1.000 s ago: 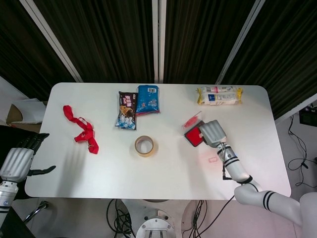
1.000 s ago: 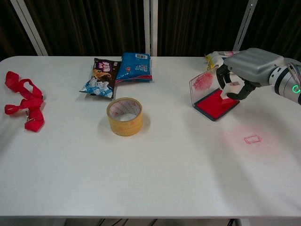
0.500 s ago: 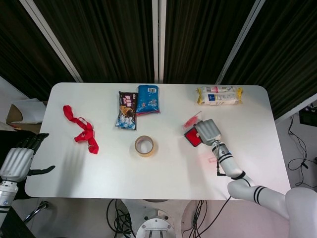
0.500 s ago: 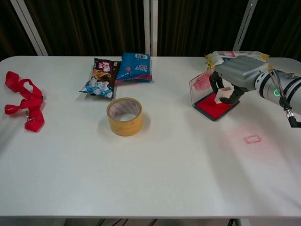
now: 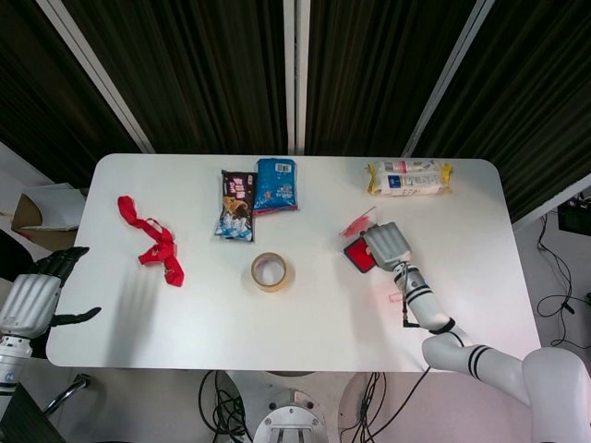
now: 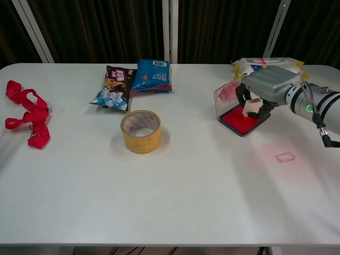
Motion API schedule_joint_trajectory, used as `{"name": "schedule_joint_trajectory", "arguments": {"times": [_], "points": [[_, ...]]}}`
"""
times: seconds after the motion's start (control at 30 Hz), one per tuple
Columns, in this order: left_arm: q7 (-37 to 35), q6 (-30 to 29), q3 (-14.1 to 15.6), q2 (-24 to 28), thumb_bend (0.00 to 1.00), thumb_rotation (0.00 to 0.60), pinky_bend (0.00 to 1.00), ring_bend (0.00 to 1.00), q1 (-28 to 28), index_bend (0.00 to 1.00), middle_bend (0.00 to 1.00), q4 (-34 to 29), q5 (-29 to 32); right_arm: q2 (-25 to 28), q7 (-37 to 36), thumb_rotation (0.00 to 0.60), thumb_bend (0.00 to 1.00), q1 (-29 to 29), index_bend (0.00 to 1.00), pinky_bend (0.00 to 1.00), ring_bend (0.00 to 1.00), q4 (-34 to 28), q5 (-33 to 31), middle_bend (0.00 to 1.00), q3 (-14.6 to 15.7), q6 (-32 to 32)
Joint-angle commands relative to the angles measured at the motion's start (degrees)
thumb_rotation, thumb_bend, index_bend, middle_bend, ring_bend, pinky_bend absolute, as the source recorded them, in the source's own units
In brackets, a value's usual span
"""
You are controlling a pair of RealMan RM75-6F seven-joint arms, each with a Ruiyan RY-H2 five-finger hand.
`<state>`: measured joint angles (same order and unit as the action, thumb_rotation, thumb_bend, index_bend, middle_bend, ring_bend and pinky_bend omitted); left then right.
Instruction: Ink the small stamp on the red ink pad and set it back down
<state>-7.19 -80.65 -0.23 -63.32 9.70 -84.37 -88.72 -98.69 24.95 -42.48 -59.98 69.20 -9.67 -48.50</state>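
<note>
right hand [image 6: 268, 85] — grips small stamp [image 6: 251, 108] | stamp pressed onto red ink pad [image 6: 237, 121]

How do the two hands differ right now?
The right hand is over the table, above the open red ink pad, holding the small stamp down on it; the left hand hangs off the table's left edge, holding nothing. The right hand's fingers curl around the stamp; the left hand's are spread. Both hands are grey.
</note>
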Motion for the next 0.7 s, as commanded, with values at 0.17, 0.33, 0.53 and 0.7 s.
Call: {"name": "schedule_joint_trajectory", "arguments": {"times": [0.17,0.33,0.53,0.7], "points": [[0.2,0.0,0.1,-0.2,0.06,0.461,0.25,0.14,0.1,0.11,0.13,-0.3,-0.3,6.9,-3.5,0.6,0.41,1.7,0.64,0.98,0.87,-10.6,2.5,0.58,-1.9,-6.4],[0.5,-0.1,0.1,-0.2,0.06,0.462,0.25,0.14,0.0,0.11,0.13,-0.5,-0.4,12.4,-1.5,0.6,0.4,4.7,0.64,0.98,0.87,-18.6,3.3,0.58,0.2,-9.4],[0.2,0.1,0.3,-0.7,0.06,0.461,0.25,0.14,0.1,0.11,0.13,-0.3,-0.6,15.6,2.0,0.6,0.4,10.3,0.64,0.98,0.87,-25.0,0.8,0.57,4.4,-13.1],[-0.1,0.0,0.5,-0.9,0.06,0.461,0.25,0.14,0.3,0.11,0.13,-0.1,-1.3,14.8,3.9,0.6,0.4,14.0,0.64,0.98,0.87,-26.9,0.1,0.56,7.3,-16.4]]}}
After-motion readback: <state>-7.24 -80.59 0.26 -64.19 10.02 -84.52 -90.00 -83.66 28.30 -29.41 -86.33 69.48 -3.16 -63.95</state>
